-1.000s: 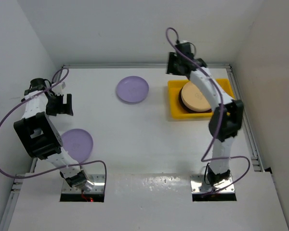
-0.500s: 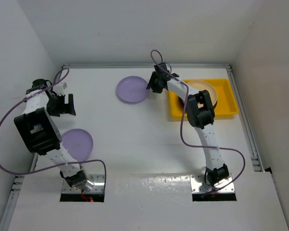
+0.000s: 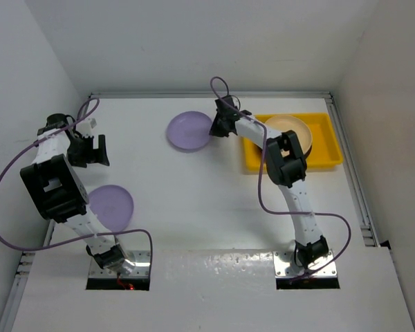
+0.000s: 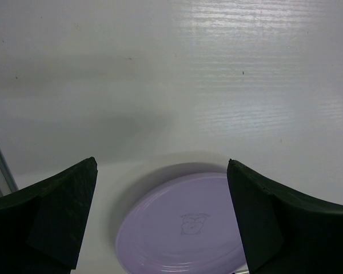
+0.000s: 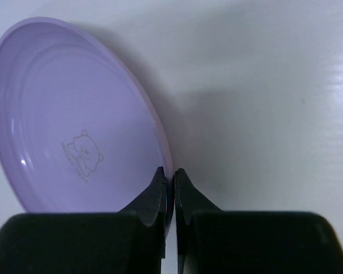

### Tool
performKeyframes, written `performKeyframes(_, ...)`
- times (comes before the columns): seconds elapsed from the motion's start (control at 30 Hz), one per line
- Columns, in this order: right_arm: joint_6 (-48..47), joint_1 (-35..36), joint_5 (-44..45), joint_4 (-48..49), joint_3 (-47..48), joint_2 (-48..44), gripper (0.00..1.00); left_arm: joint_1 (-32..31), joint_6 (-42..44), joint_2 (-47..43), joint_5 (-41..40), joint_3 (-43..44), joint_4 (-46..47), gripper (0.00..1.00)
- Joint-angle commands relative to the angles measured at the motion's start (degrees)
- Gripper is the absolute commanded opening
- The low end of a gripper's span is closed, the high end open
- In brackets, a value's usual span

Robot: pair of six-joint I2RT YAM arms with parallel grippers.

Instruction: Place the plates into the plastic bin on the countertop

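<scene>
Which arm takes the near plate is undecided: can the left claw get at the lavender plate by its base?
Probably yes. The left claw is open, and the near lavender plate lies flat and bare on the countertop, in plain sight between its fingers, with nothing in the way.

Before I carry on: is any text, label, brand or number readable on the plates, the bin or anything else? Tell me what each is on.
No readable words, numbers or brand names in any view.
Plate in right wrist view: a small bear outline, no lettering.
Plate in left wrist view: a faint centre mark, too blurred to read.
Bin: no label visible.
</scene>
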Motion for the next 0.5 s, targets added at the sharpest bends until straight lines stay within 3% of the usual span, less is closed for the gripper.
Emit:
performKeyframes(0.0, -8.8, -0.2, -0.5, 0.1, -2.8, -16.8, 0.0, -0.2, -0.4, -0.7, 0.9, 1.7, 0.9, 0.95)
performKeyframes(0.07, -11.3, -2.2, -1.5, 0.6, -9.2, -22.1, 0.0, -0.2, 0.1, -1.2, 0.9, 1.7, 0.9, 0.95)
performKeyframes(0.17, -11.5, -8.8, -2.0, 0.6, -20.9, -37.6, 0.0, -0.2, 0.1, -1.2, 0.3, 1.7, 0.9, 0.95)
performKeyframes(0.23, -12.1, -15.7, -1.3, -2.5, -27.1, -44.0, 0.0, -0.2, 0.1, -1.2, 0.3, 1.7, 0.9, 0.95)
performKeyframes(0.47, -15.0, -33.6, -0.6, -9.5, -37.2, -49.8, 0.0, -1.3, 0.1, -1.2, 0.4, 2.2, 0.9, 0.95)
